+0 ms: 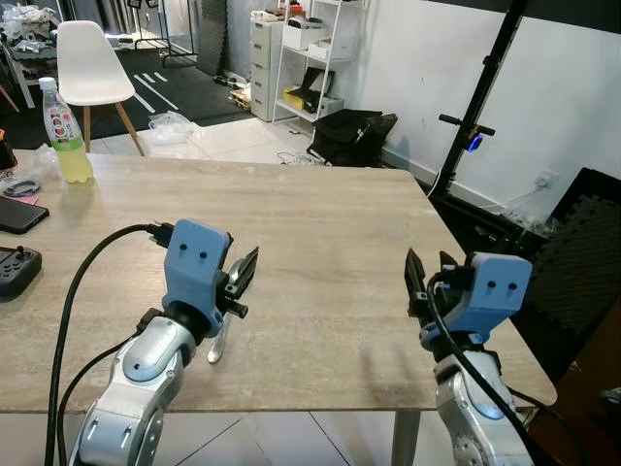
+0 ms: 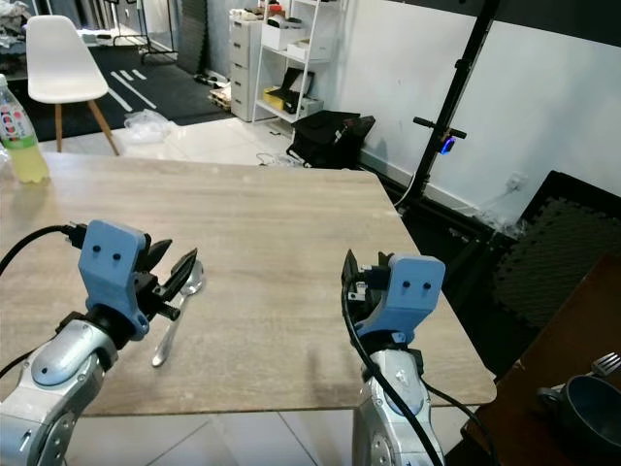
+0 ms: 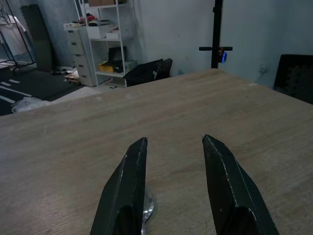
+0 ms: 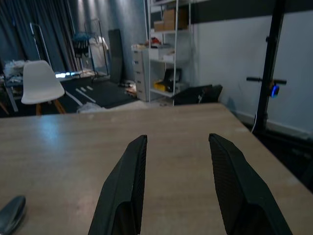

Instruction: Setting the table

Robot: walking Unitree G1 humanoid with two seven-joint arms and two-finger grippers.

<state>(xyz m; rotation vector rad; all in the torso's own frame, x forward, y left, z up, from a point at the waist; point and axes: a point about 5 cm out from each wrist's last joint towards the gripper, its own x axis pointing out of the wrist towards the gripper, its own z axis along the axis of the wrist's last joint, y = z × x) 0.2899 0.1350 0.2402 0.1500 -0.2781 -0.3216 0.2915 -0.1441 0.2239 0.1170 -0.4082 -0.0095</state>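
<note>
A metal spoon (image 2: 176, 314) lies flat on the wooden table (image 1: 320, 214) near its front edge, bowl end pointing away from me. My left gripper (image 1: 245, 269) hovers just above it, open, with the spoon's bowl (image 3: 147, 209) showing under one finger and nothing held. My right gripper (image 2: 355, 272) is open too, above bare tabletop toward the front right corner, and from its wrist the spoon's bowl (image 4: 11, 219) lies off to the side.
A drink bottle (image 1: 66, 131), a phone (image 1: 19, 216) and a black controller (image 1: 15, 267) sit at the table's left end. A white chair (image 1: 89, 63) stands beyond. A black stand (image 1: 475, 126) and foam mats are right of the table. A dark mug (image 2: 582, 408) sits low right.
</note>
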